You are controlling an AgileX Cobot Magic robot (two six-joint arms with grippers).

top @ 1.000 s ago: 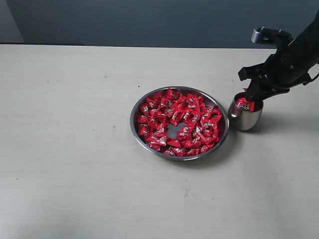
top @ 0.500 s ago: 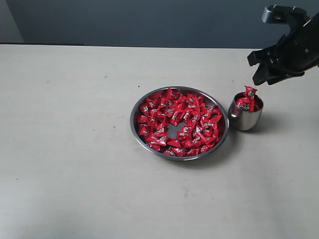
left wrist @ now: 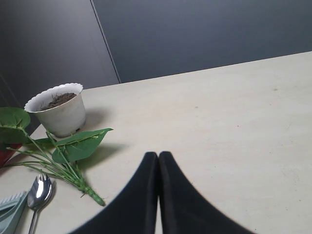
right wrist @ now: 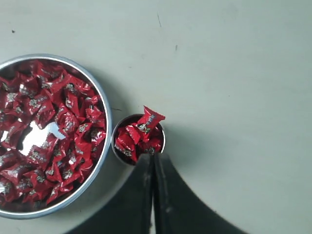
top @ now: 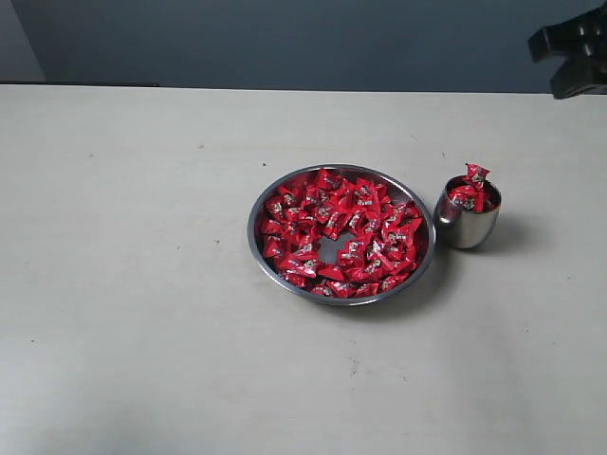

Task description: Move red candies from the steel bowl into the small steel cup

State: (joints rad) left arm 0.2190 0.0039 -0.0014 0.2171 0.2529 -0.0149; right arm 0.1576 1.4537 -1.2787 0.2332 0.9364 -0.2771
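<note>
The steel bowl (top: pixel 256 248) (right wrist: pixel 106 127) sits mid-table, filled with red candies (top: pixel 343 232) (right wrist: pixel 53 124) around a bare patch at its centre. Just right of it stands the small steel cup (top: pixel 465 227) (right wrist: pixel 163 141), heaped with red candies (top: pixel 471 191) (right wrist: pixel 139 136); one sticks up over the rim. My right gripper (right wrist: pixel 153 157) is shut and empty, high above the cup; only part of the arm (top: pixel 574 47) shows at the top right corner. My left gripper (left wrist: pixel 158 155) is shut and empty over bare table, away from the bowl.
In the left wrist view a white flower pot (left wrist: pixel 58 109), a green leafy sprig (left wrist: pixel 68 151), a metal spoon (left wrist: pixel 39 192) and a pale green object (left wrist: pixel 12 209) lie at that side of the table. A dark wall runs behind the table.
My right gripper has risen from the cup's mouth, up and to the right, leaving a candy sticking out on top of the heap. The left arm has not moved.
</note>
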